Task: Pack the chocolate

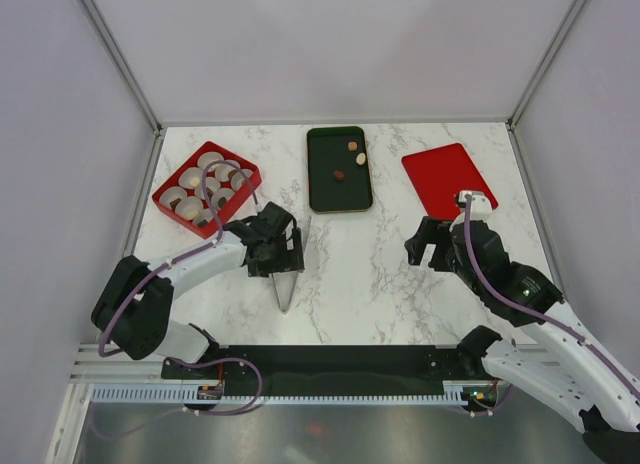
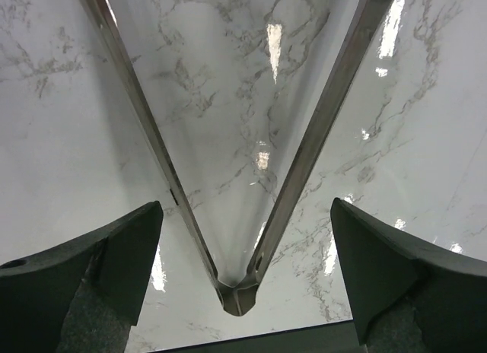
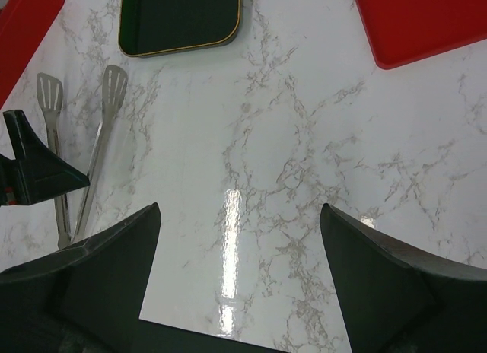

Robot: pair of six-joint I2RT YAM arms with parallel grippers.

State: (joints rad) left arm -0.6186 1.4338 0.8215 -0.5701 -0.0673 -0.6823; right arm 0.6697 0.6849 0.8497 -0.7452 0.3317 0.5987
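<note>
Dark fingers (image 2: 114, 262) of the left gripper (image 2: 245, 208) fill the bottom corners of the left wrist view, spread wide on either side of the tongs (image 2: 238, 292) and touching neither arm of them; the jaws grasp nothing. Lying flat on the marble table (image 1: 380, 274), the tongs open in a V, with the hinge at the bottom of the frame between the fingers and the flat tips out of sight past the top. From above, that long axis runs from lower centre-left up and slightly right, so the tips aim toward the dark green tray (image 1: 325, 194) at top centre. Here the chocolate (image 1: 352, 145) sits, three pieces in the tray's upper half, well apart from the tongs. White paper cups (image 1: 189, 206) fill the red box (image 1: 178, 170) at upper left. At right the right gripper (image 1: 430, 252) hovers open over bare marble. By my judgement the left arm, plainly nearer, must close on the tongs near the hinge before reaching up-frame
</note>
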